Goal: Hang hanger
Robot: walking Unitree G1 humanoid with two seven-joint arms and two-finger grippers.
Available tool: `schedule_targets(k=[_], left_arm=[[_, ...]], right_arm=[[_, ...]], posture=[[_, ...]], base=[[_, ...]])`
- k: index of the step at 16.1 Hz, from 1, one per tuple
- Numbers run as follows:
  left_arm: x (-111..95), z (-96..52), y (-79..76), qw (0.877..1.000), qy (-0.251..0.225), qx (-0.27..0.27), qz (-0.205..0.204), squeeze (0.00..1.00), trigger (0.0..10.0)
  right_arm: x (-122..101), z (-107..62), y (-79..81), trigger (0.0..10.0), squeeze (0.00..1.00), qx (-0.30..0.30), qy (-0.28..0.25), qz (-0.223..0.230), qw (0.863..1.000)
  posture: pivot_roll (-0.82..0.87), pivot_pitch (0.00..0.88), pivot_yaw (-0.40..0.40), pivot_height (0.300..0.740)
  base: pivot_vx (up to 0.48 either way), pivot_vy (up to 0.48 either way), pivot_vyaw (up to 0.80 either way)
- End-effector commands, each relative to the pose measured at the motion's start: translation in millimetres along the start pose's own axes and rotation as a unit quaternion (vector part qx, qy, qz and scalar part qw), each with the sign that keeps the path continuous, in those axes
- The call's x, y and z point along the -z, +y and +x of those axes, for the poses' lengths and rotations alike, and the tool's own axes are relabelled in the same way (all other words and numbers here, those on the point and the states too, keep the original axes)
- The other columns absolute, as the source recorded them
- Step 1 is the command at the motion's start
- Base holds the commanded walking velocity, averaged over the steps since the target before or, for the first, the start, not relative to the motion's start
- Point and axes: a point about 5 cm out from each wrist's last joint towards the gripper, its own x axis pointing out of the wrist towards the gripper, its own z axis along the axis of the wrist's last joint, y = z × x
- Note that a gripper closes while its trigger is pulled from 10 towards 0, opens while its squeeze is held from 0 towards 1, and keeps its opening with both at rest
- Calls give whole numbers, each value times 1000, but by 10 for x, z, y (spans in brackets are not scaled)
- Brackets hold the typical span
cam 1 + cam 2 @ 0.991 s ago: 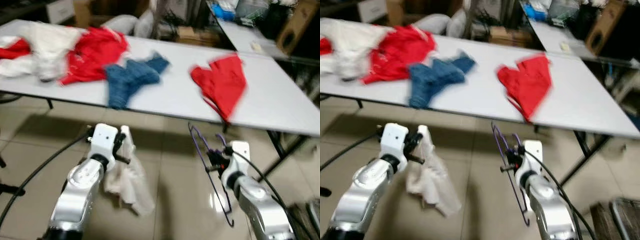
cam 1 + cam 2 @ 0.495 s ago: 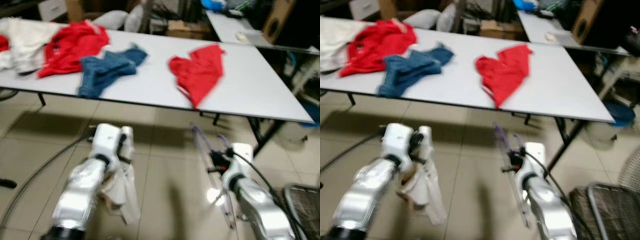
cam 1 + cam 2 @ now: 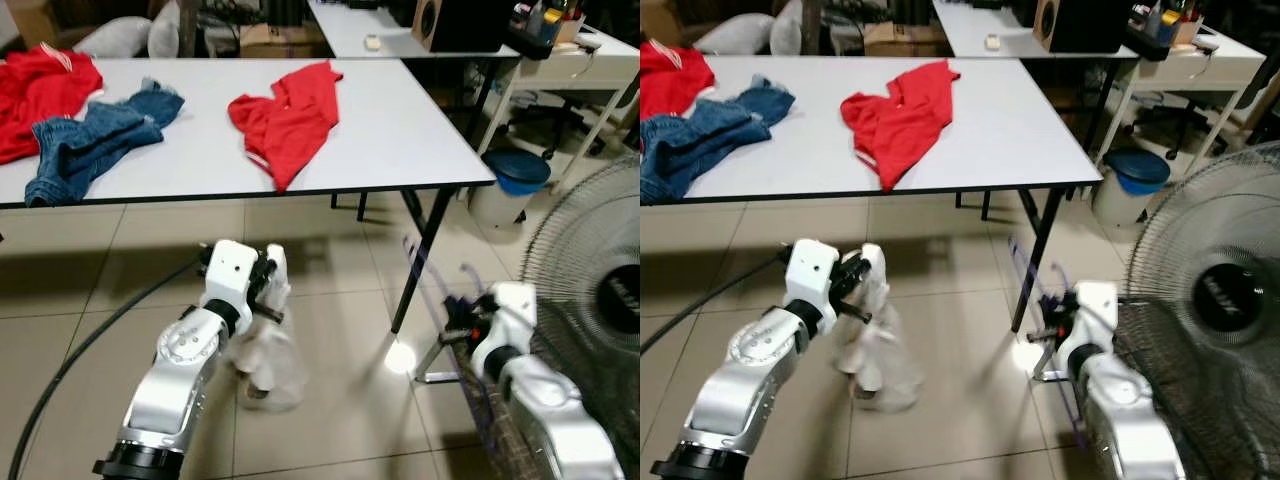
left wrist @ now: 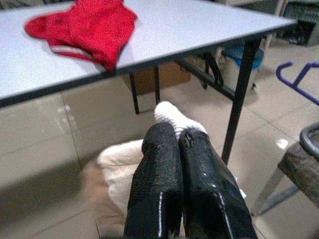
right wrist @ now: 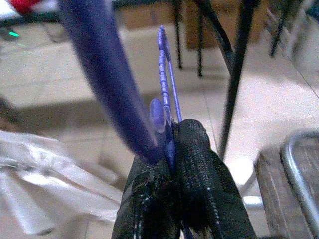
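Note:
My right gripper [image 3: 453, 312] is shut on a purple hanger [image 3: 424, 277], held low over the tiled floor beside a table leg; in the right wrist view the hanger [image 5: 162, 74] runs out from between the fingers [image 5: 192, 149]. My left gripper [image 3: 272, 290] is shut on a white garment [image 3: 262, 358] that hangs down toward the floor. In the left wrist view the white cloth [image 4: 172, 119] pokes out past the closed fingers [image 4: 159, 159].
A white table [image 3: 400, 130] ahead carries a red garment [image 3: 288, 115], blue jeans [image 3: 90, 135] and more red cloth [image 3: 40, 85]. Its black leg [image 3: 420, 245] stands close to the hanger. A standing fan [image 3: 590, 290] is at right, with a blue bin [image 3: 515, 170] behind.
The camera has swung to the right: the table's right end, a fan and a bin have come into view. Both grippers keep their hold on the garment and the hanger.

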Motion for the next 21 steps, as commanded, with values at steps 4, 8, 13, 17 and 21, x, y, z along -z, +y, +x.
schedule_targets(k=[4,8,13,17,21], left_arm=[[-216,24,105,998,-49,-23,-18,0,10000],[-440,56,105,997,-75,-2,-16,0,10000],[-603,124,193,996,-87,-3,-6,0,10000],[-675,150,218,996,-94,1,4,0,10000],[-737,163,277,995,-100,-2,10,0,10000]], right_arm=[[-531,-111,83,10000,0,-122,-65,-71,988],[-768,-193,106,10000,0,-165,-94,-96,977],[-858,-204,14,10000,0,-167,-99,-100,976],[-865,-190,-4,10000,0,-169,-99,-87,977],[-873,-187,13,10000,0,-175,-103,-89,975]], posture=[[-32,0,-21,740],[-23,0,-47,740],[-17,0,-57,740],[-13,0,-57,740],[-19,0,-52,740]], base=[[60,0,0],[308,0,0],[325,0,0],[336,0,-397],[345,0,-138]])
